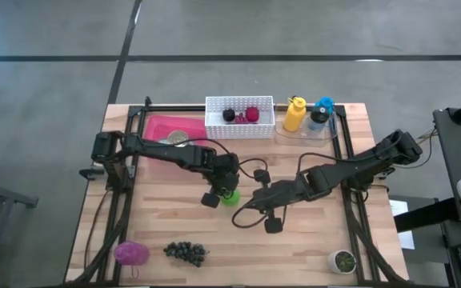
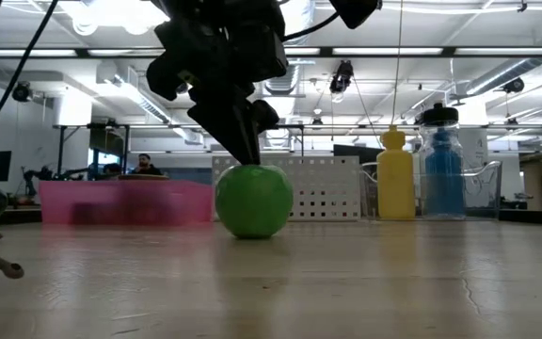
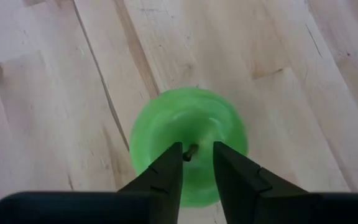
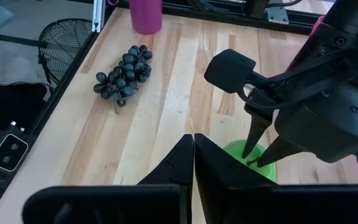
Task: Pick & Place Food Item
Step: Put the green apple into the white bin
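Apple: the apple [image 1: 229,195] sits upright on the table [image 1: 174,224], centre of the high view, stem up.
Key relation: the left gripper [image 3: 196,163] is set straight above it, fingers slightly parted on either side of the stem [image 3: 192,150]; no firm hold is seen.
Nearer arm: left; the right gripper [image 4: 194,163] is clenched empty just right of the apple.
Surface: bare wood.
Room: the basket [image 1: 239,117] at upper centre is judged the likely goal; grapes [image 1: 185,252] lie lower left.
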Tool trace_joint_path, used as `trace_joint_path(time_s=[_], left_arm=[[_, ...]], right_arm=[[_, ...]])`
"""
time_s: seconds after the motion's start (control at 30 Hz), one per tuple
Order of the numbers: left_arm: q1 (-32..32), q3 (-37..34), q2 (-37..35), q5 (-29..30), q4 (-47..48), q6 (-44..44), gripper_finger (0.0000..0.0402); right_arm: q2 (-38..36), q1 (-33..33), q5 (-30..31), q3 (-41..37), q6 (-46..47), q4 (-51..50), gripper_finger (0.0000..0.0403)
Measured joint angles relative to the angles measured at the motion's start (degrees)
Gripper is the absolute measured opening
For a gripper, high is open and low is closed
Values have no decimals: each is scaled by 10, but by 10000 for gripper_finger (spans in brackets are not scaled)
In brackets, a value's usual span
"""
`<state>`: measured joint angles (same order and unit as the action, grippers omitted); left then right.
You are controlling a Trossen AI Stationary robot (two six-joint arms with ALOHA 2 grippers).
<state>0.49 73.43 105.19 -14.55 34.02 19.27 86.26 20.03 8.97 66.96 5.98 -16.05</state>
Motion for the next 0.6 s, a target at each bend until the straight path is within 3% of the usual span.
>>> trace_joint_path(time_s=[0.37, 0.6], left_arm=[[0, 5, -23, 0, 1, 7, 104], [0, 5, -75, 0, 10, 7, 104]], right_arm=[[0, 0, 1, 0, -15, 1, 8], [0, 0, 1, 0, -29, 4, 8]])
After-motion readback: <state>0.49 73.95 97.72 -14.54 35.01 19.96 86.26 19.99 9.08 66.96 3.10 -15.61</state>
